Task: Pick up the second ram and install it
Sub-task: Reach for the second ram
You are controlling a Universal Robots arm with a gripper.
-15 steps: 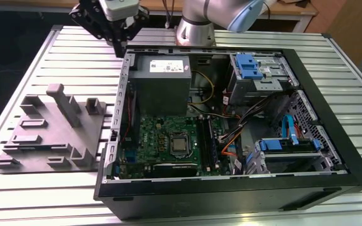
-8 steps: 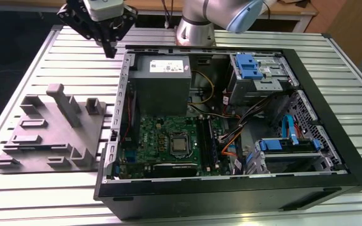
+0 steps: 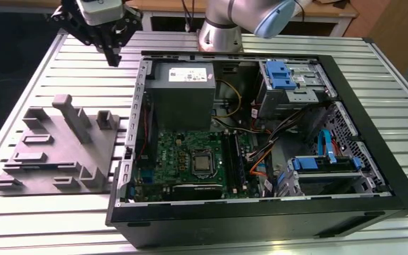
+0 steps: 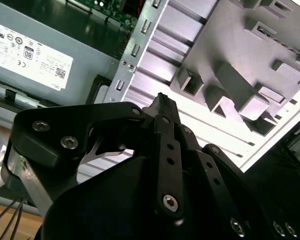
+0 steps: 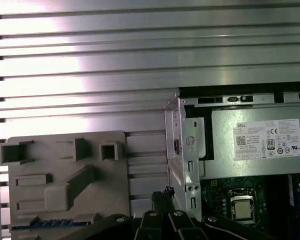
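My gripper (image 3: 113, 58) hangs over the table, just outside the case (image 3: 261, 223), fingers pressed together on nothing. The ram (image 5: 50, 223) seems to be the thin blue strip along the fixture's (image 5: 65, 165) edge. I judge it light, stiff and fragile: pinch the flat faces mid-length, clear of the contacts

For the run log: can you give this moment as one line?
gripper: jaws shut, nothing held | place: over table, between grey holder and computer case
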